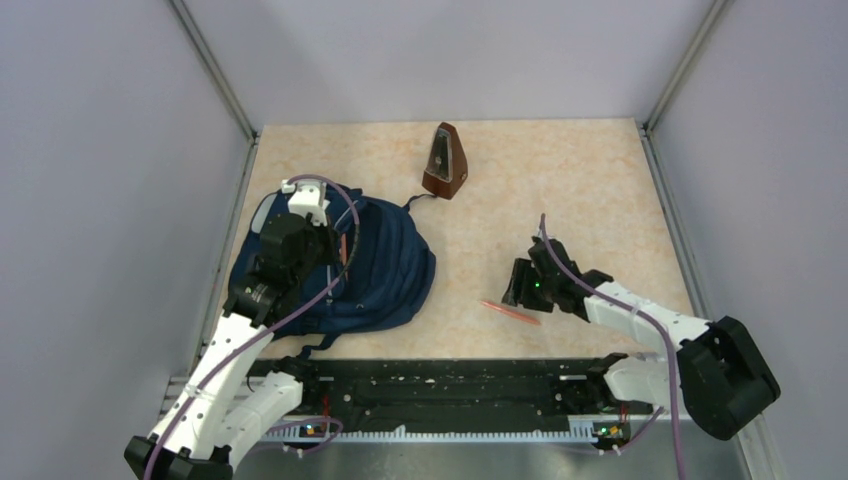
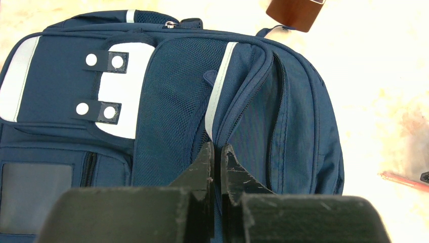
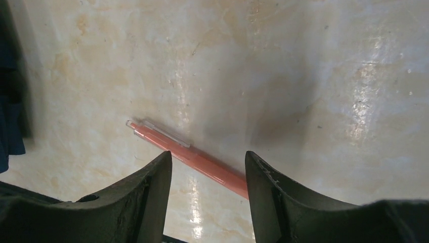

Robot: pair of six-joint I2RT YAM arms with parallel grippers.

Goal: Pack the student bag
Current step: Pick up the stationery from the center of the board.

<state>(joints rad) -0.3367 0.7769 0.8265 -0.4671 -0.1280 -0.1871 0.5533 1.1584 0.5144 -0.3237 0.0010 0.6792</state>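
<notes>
The beige, stone-mottled table [image 1: 580, 190] carries the student bag [image 1: 385, 265], soft navy woven fabric with mesh panels and pale stripes. It lies flat at the left, its long axis diagonal and its top toward the far right. The left arm bends over it, and the left gripper [image 2: 216, 152] is pinched closed at a zip seam; whether it has caught fabric is unclear. A brown wooden pyramid metronome [image 1: 445, 162] stands beyond. The right arm reaches low, and the right gripper [image 3: 208, 159] spreads moderately close to a slim, glossy orange pen [image 3: 174, 144].
</notes>
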